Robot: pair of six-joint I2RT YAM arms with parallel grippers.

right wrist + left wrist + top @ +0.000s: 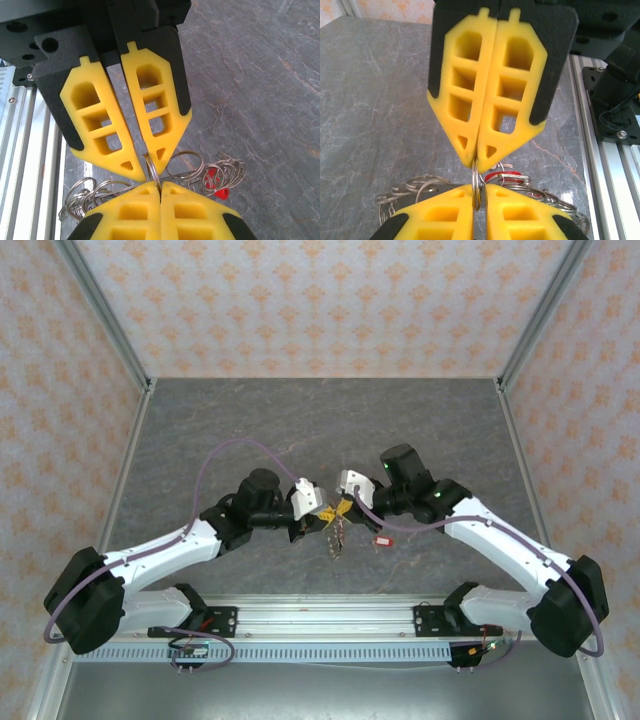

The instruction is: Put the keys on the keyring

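Observation:
Both grippers meet tip to tip over the middle of the table, above the keyring (338,536), a hanging bunch of small metal rings with red-tagged keys (380,540). My right gripper (160,184) is shut on one upright split ring (151,169) of the bunch. My left gripper (479,187) has the same split ring (476,180) between its tips, with a narrow gap beside it. Behind the fingers hang more rings (82,197) and red tags (215,177). A red tag (502,176) also lies on the near side of the right gripper (477,162).
The grey marble table (320,430) stretches behind the grippers, bounded by patterned walls. A silver aluminium rail (320,620) with the arm bases runs along the near edge, and the rail (610,165) is close to the work spot.

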